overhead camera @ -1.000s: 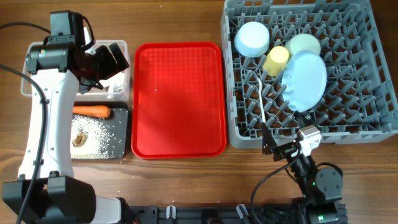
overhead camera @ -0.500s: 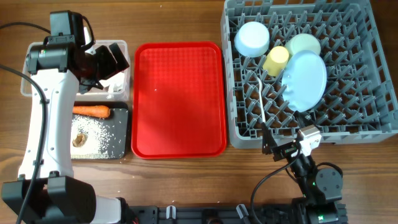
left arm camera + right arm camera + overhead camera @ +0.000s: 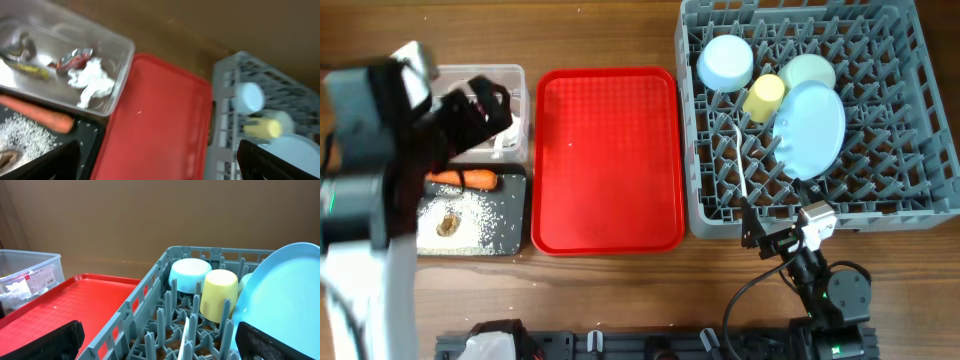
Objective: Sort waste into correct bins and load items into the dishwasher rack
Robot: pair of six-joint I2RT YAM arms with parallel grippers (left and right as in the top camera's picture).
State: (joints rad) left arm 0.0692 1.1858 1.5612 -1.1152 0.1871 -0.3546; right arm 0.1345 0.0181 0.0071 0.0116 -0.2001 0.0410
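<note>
On the table [image 3: 620,290], at the left, white tissue [image 3: 92,82] and a wrapper [image 3: 75,56] are held in the clear tub [image 3: 516,75]. The carrot [image 3: 465,180], rice [image 3: 485,215] and brown lump [image 3: 447,224] are held in the black tray [image 3: 518,182]. The left claw [image 3: 157,150] is spread empty above them. A red tray [image 3: 608,160] is set between. The bowls [image 3: 725,62], cup [image 3: 764,97], plate [image 3: 810,128] and spoon [image 3: 740,160] are lodged in the rack [image 3: 920,190]. The right claw [image 3: 786,227] is spread empty beside its near edge.

Wooden table [image 3: 620,290]; plain brown wall [image 3: 150,215] behind.

The overhead camera looks straight down. Both wrist cameras look slanting, nearer. All see the red tray [image 3: 608,160] and dishwasher rack [image 3: 910,60].
</note>
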